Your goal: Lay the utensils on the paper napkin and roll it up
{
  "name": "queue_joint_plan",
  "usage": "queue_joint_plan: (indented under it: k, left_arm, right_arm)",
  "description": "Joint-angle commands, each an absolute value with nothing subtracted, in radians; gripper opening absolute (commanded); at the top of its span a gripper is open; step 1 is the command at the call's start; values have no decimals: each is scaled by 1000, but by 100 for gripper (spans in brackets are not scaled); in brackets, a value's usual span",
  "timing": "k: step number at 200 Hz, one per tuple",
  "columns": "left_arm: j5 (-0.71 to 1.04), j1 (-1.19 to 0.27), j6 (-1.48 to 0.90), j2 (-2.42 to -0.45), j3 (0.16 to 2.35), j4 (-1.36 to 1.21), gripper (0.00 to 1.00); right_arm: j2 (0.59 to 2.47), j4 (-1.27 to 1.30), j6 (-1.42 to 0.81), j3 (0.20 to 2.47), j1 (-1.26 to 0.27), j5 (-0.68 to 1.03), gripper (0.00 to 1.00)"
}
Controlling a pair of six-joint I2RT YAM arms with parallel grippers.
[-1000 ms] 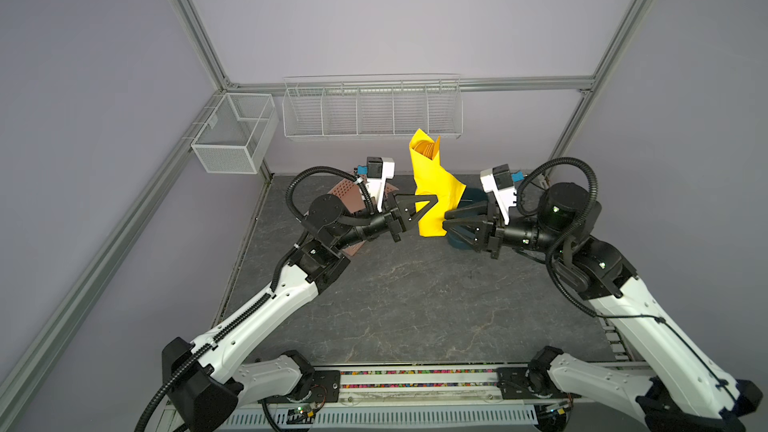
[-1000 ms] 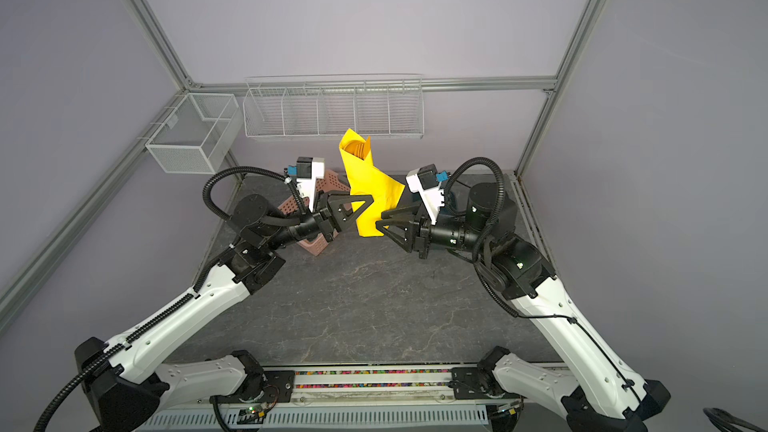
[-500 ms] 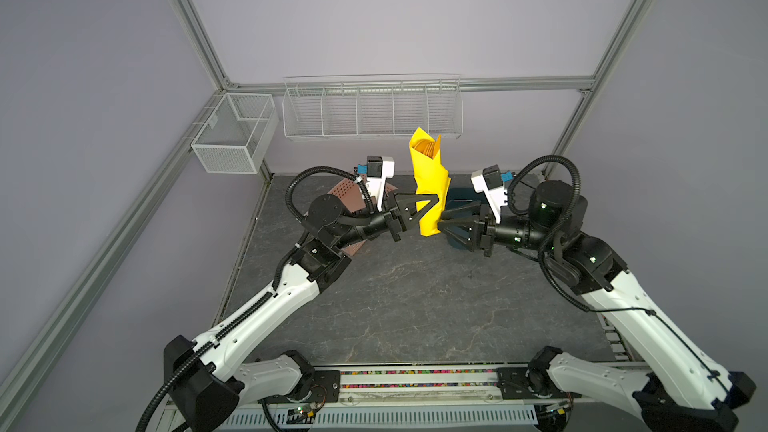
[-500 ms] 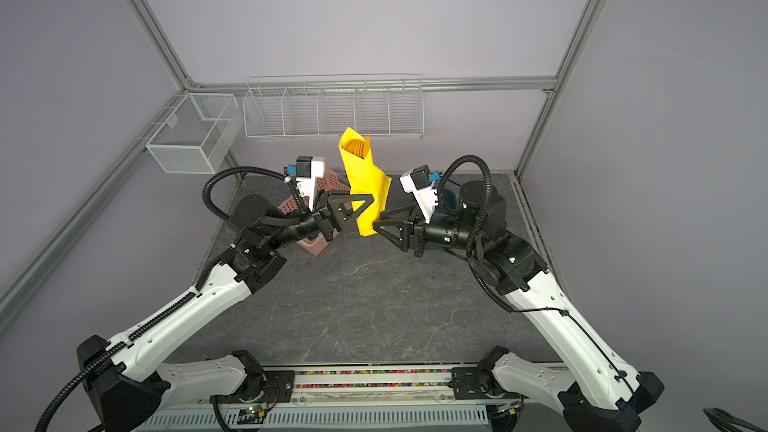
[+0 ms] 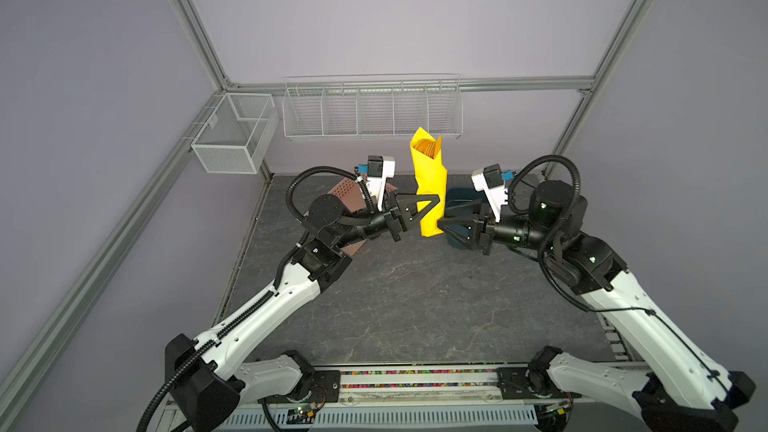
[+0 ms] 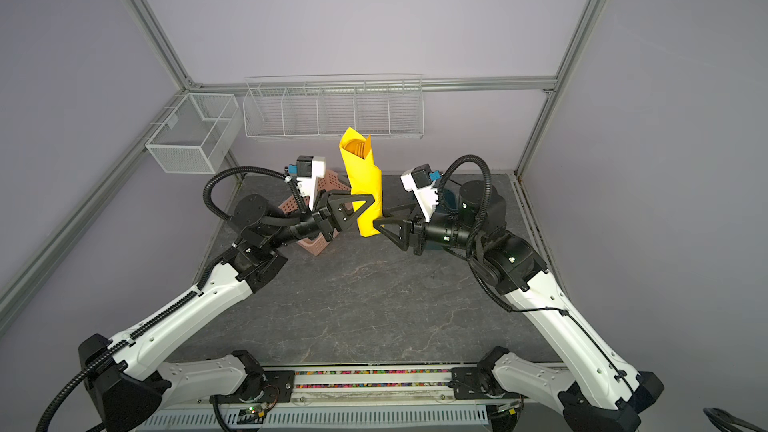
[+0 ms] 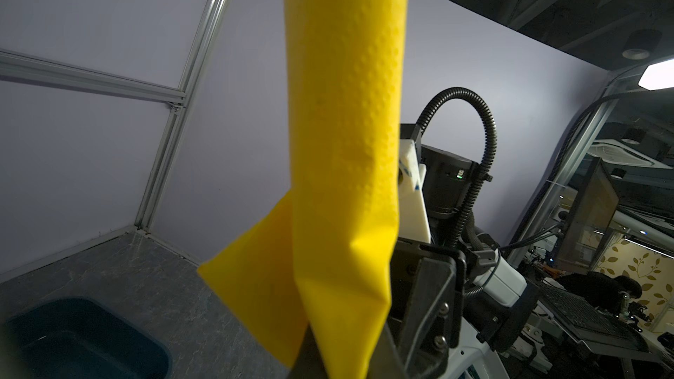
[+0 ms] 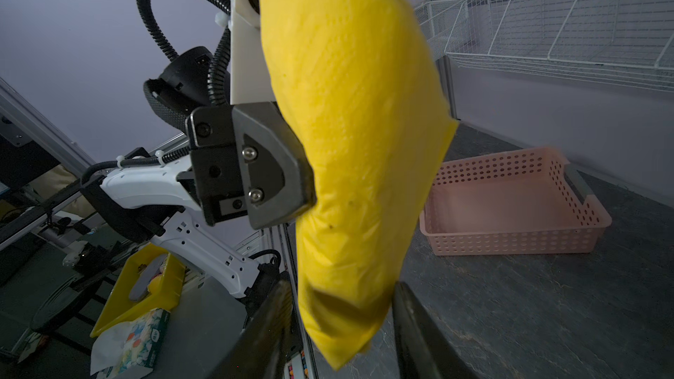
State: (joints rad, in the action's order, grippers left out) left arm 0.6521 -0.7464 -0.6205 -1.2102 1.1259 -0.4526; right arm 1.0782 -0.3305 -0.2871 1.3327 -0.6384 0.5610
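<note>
Print is seen on a flowered tissue pack (image 8: 142,337) beyond the worktop (image 5: 395,305), but it is too small to be read. The paper napkin (image 5: 430,189) (image 6: 365,189), rolled into a slim upright tube, is held in the air above the worktop's rear half. It is clamped at its lower part by the left pincer (image 5: 434,205), whose jaws are closed tight on the paper. Orange-gold tips of the utensils (image 5: 428,146) are seen inside the tube's open upper end.

Compared with a second ago, the right pincer (image 5: 444,218) has been brought in toward the tube and its jaws have been spread wider. The loose flap then held out to the right is no longer spread in the top views. In the right wrist view the tube's lower end is seen between the parted fingers (image 8: 270,326), unclamped.

A pink perforated basket (image 8: 510,235) and a dark blue bin (image 7: 73,337) are set on the worktop. White wire baskets (image 5: 372,112) are hung on the rear wall. A grey oblong item is held in a yellow tray (image 8: 109,308) off the worktop.
</note>
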Motion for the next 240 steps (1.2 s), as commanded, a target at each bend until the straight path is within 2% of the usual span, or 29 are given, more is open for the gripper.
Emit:
queue_joint_plan:
  k: [1, 99, 240]
  left_arm:
    - [671, -749, -633, -1216, 1155, -489, 3]
    - [690, -749, -680, -1239, 1157, -544, 3]
    - [732, -748, -745, -1274, 1159, -628, 3]
  right_arm:
    - [1058, -283, -268, 1340, -643, 553, 49]
    - [1088, -247, -280, 1333, -658, 664, 45]
    - [1127, -230, -286, 1344, -718, 670, 34]
